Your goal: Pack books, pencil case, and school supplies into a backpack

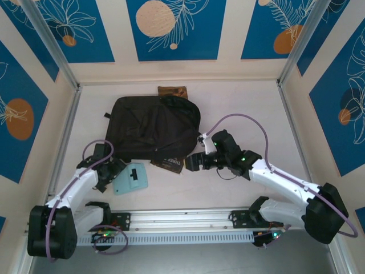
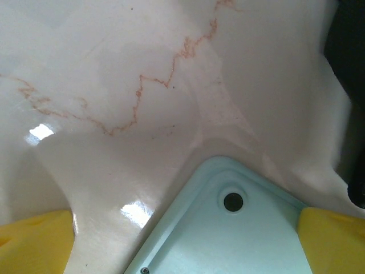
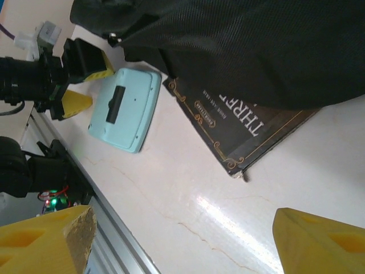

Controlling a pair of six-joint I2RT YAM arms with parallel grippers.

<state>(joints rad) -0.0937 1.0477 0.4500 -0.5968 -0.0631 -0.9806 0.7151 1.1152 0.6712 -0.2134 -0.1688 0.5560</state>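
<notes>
On the pale veined table (image 1: 228, 114), at its middle: large soft black fabric backpack (image 1: 151, 134), lying flat. Under its near edge, dark brown paperback with white title (image 1: 169, 162); partly covered, near corner sticking out onto the table. Beyond the far edge of the backpack, part of another brownish book (image 1: 172, 91). Near-left of the backpack and close beside it, light-teal rounded flat piece with black patch (image 1: 131, 178), flat on the table. Low at that piece's left side, left gripper (image 1: 111, 173): yellow-padded jaws spread wide, straddling one corner, clamping nothing. Just right of the brown paperback, right gripper (image 1: 191, 161): jaws wide apart, empty, pointing towards the book.
</notes>
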